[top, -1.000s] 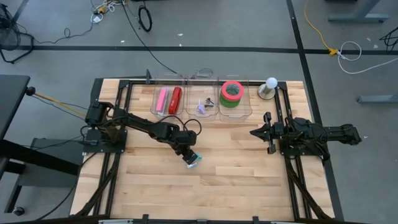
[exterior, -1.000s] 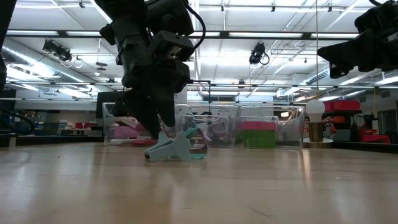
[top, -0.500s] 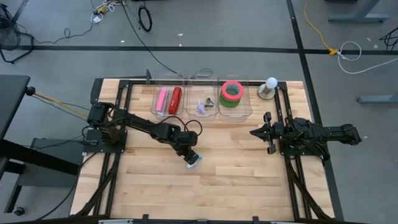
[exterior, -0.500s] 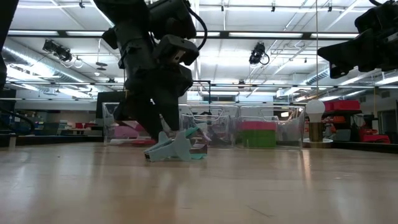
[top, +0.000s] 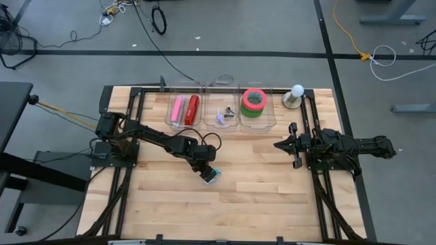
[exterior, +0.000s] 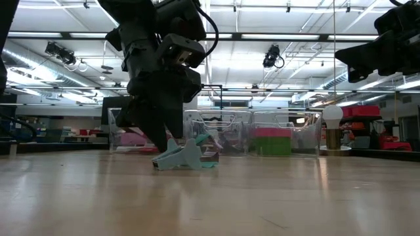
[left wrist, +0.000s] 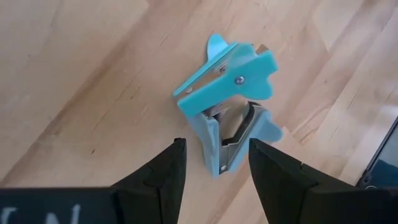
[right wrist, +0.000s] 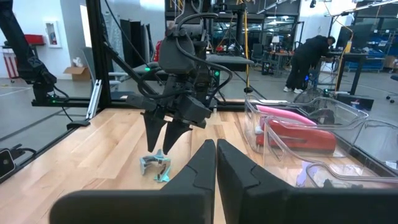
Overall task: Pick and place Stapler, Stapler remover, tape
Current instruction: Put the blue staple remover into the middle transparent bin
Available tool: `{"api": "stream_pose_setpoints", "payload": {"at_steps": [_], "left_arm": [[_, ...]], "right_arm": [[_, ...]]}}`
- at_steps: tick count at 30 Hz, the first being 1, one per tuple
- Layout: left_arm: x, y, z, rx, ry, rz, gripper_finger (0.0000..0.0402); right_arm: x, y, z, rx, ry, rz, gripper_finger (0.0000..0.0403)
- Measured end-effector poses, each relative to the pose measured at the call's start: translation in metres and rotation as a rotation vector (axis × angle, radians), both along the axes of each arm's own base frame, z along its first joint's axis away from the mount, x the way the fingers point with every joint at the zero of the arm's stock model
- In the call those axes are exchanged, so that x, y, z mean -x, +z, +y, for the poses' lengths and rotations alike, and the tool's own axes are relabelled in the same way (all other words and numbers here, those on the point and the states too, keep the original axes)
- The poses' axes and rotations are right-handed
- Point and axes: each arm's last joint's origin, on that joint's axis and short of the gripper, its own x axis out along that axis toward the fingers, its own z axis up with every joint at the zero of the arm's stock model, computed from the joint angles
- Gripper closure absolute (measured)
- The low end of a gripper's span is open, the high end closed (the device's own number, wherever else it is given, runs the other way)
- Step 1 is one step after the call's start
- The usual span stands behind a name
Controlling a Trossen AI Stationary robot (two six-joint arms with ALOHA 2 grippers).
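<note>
Change since the earlier frames: the left tool (top: 206,170) has edged slightly back toward its own arm base above the staple remover (top: 212,175); the remover itself has not shifted, and the right arm has not moved.

Item: staple remover, teal, with metal claws. It lies on the bare wooden table (top: 259,197), well in front of the clear bins (top: 221,109) and roughly in line with the middle one. It is tipped on its side, apparently with one handle wing up and the claws near the wood. In the left wrist view its (left wrist: 229,106) long axis runs on the slant, and the claw end sits in the gap between the two fingers (left wrist: 158,177).

Left tool: directly above the remover, nearly touching it, fingers open to a moderate gap that straddles the claw end without closing on it. Judgement: the remover lies ahead of the tool, only its near end within the gap; the grasp likely needs a little forward reach or descent.

Right tool (top: 283,144): fingers together, holding nothing, parked well to the right of the remover, far less near than the left.

Bins, relative to the remover: staplers (top: 184,109), pink and red, beyond and to the left; green and red tape (top: 253,102) beyond and to the right.
</note>
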Motion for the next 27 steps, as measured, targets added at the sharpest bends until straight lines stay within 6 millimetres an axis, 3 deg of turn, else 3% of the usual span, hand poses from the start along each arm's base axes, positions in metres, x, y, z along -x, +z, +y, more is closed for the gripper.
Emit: {"api": "stream_pose_setpoints", "payload": {"at_steps": [6,16,27], "left_arm": [[0.0000,-0.0001,0.0000,-0.010,-0.006,-0.003,0.0231],[0.0001,-0.0002,-0.0002,-0.019,-0.021,-0.008,0.0307],[0.0001,-0.0002,-0.0002,-0.026,-0.034,-0.013,0.0350]], "right_arm": [[0.0000,-0.0001,0.0000,0.000,0.000,0.000,0.0385],[0.0000,0.0000,0.0000,0.000,0.001,0.000,0.0385],[0.0000,-0.0001,0.0000,0.000,0.000,0.001,0.0385]]}}
